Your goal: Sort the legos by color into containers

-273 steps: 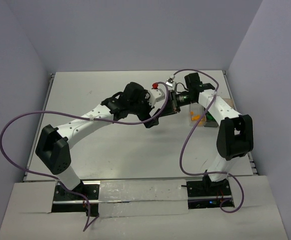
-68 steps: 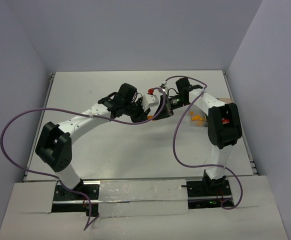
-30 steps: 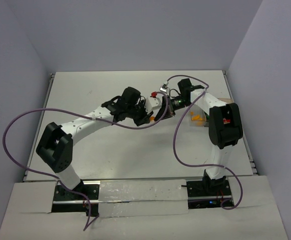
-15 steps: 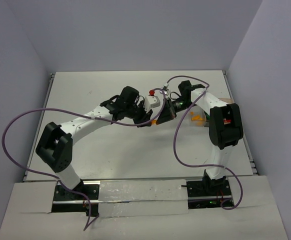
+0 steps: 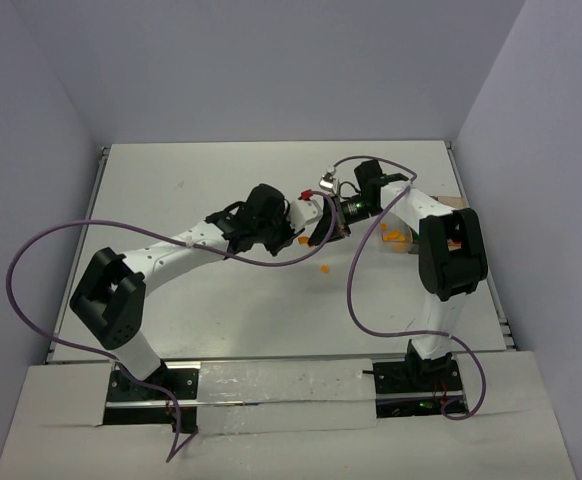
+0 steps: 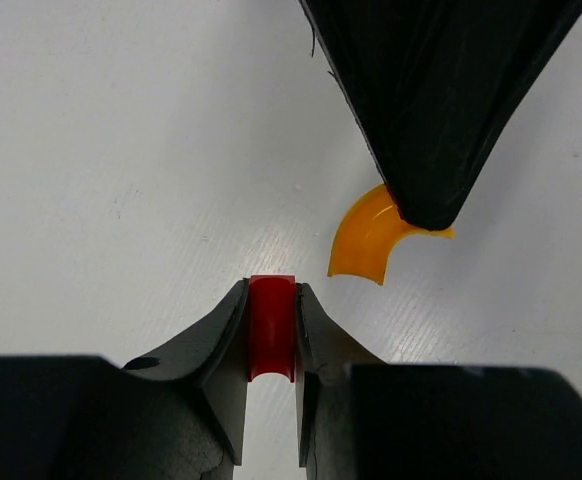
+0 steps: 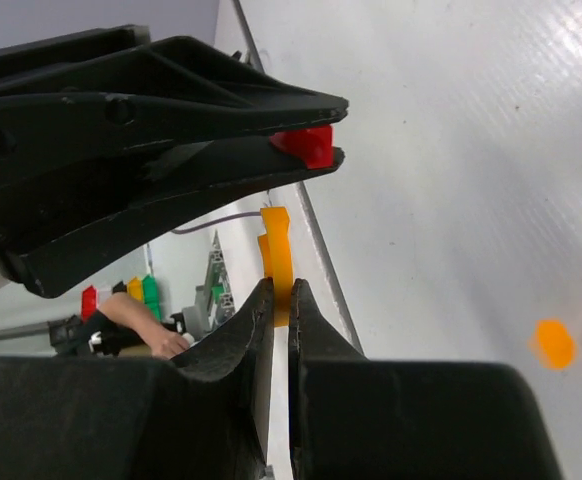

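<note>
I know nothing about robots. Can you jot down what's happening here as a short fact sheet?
left gripper: shut on a red lego
right gripper: shut on a curved orange lego
spacing: the two grippers meet tip to tip, well above the table
loose orange lego: still moving, near them
containers: beside the right arm, partly hidden by it
</note>
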Controlling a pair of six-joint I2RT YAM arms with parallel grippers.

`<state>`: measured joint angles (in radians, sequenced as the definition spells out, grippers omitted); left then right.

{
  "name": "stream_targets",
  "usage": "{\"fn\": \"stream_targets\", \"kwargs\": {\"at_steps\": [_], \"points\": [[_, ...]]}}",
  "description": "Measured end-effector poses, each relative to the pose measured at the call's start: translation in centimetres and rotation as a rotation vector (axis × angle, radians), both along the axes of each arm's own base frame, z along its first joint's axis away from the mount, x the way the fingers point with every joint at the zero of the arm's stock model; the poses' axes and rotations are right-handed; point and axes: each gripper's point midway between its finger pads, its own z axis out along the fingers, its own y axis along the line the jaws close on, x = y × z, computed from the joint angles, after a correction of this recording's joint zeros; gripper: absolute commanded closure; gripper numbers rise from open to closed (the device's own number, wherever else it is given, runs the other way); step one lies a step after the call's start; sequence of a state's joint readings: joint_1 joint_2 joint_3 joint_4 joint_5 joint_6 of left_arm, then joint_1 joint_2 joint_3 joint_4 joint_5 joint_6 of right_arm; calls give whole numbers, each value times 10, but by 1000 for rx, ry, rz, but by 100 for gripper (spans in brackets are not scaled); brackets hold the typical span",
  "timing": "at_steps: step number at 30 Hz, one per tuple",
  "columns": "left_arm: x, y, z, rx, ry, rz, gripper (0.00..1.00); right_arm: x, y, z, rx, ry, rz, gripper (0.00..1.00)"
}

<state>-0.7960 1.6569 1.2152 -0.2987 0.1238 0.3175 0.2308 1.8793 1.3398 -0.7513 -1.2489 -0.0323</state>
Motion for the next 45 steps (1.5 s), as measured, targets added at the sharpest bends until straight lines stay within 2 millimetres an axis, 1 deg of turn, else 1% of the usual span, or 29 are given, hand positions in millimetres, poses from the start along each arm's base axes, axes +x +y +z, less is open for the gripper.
{"fn": "stream_targets", "kwargs": {"at_steps": [5,9,12,15,18,20,23,25,27,28,30,32,35,39,41,43,45], "points": [[1,2,-1,-18,22,5,100,8,-2,-4,-29,3,-33,100],[1,9,-7,-50,83,19,100,15,-10,-8,-51,5,-67,100],[1,16,-10,-72,129,28,100,24,-23,-11,-73,-1,-109,100],[-2,17,-10,-100,177,23,100,37,-44,-13,-115,-33,-165,100],[-8,14,-7,-119,216,15,100,49,-75,-8,-173,-94,-239,100],[-7,9,-2,-131,227,12,100,57,-103,2,-219,-148,-301,100],[0,3,8,-150,215,16,100,72,-155,20,-296,-241,-413,100],[5,0,12,-155,205,22,100,78,-192,31,-362,-294,-482,100],[11,-4,17,-158,197,27,100,82,-226,37,-436,-331,-541,100],[14,-6,19,-160,194,28,100,83,-240,39,-474,-343,-562,100],[19,-10,22,-166,191,31,100,82,-258,39,-535,-356,-579,100],[21,-13,23,-176,202,35,100,80,-264,38,-572,-357,-571,100],[22,-14,24,-203,243,43,100,81,-261,35,-593,-352,-542,100],[28,-11,33,-269,313,80,100,85,-253,17,-617,-321,-497,99],[35,-7,39,-307,343,109,100,88,-251,6,-634,-300,-479,97],[41,-2,44,-339,370,143,100,90,-249,-6,-654,-281,-466,92],[46,2,47,-361,382,169,100,92,-248,-17,-677,-265,-456,83]]}}
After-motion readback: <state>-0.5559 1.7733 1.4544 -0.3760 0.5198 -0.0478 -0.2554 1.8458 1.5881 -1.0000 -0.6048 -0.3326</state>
